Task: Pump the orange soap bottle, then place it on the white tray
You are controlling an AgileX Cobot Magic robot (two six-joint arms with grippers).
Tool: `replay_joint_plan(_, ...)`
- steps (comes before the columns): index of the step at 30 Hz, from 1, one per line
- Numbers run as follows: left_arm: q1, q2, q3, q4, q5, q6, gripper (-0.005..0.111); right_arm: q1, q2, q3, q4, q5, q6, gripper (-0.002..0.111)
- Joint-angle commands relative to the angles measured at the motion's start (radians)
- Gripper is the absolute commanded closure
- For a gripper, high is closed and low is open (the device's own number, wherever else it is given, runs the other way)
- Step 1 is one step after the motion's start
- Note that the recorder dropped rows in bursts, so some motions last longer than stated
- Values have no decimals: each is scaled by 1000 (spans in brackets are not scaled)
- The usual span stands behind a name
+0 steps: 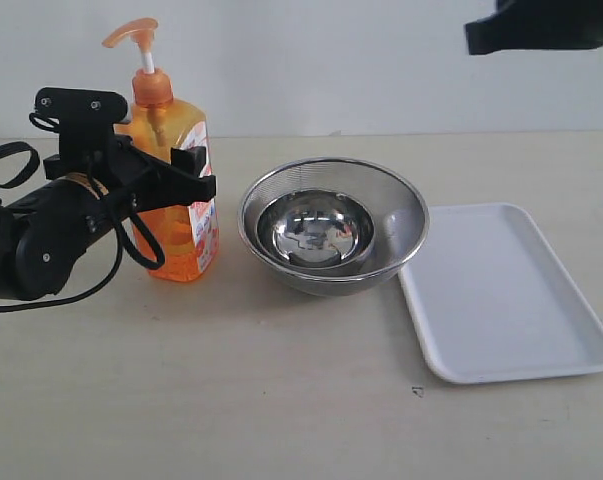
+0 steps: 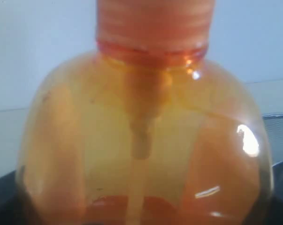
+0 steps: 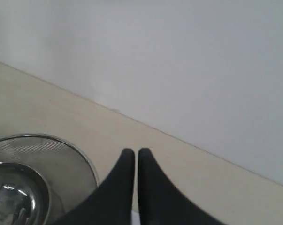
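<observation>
Grip: left pincer [image 1: 199, 172] clamps orange soap bottle [image 1: 171, 245]; right pincer [image 3: 135, 154] pressed closed.
Bottle upright on surface [image 1: 281, 400], steel bowl [image 1: 401, 215] between it and white tray [image 1: 501, 290].

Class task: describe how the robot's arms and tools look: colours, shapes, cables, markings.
Both arms are black. The left arm is thick and rounded, with pale screw heads, looping black cables and a boxy mount on top. The left tool has flat, angular fingers. The right tool has two smooth matte fingers tapering to rounded tips. No lettering shows.
</observation>
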State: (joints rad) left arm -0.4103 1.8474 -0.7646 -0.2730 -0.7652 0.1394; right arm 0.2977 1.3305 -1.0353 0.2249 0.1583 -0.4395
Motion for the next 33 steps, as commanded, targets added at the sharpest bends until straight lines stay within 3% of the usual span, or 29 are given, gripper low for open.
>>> replay_joint_plan(1, -6, -15, -10, 61, -42, 167, 102, 42, 184, -218, 2, 183, -21, 108)
replay_joint_plan(4, -6, -15, -29, 43, -11, 230, 102, 42, 303, -375, 9, 348, -24, 108)
replay_joint_plan(7, -8, -19, -54, -73, -11, 303, 102, 42, 358, -461, 9, 369, -32, 108)
replay_joint_plan(16, -101, -19, -110, -286, 8, 685, 102, 42, 379, -491, 13, 457, -84, 108)
replay_joint_plan(21, -109, -13, -110, -349, 4, 698, 102, 42, 379, -495, 60, 457, -121, 108)
replay_joint_plan(25, -130, 12, -119, -469, -19, 751, 102, 42, 380, -538, 201, 547, -225, 108)
replay_joint_plan(28, -156, 38, -121, -477, -38, 767, 102, 44, 396, -599, 304, 627, -320, 108)
replay_joint_plan(33, -172, 70, -128, -508, -111, 767, 102, 63, 453, -716, 311, 745, -324, 108)
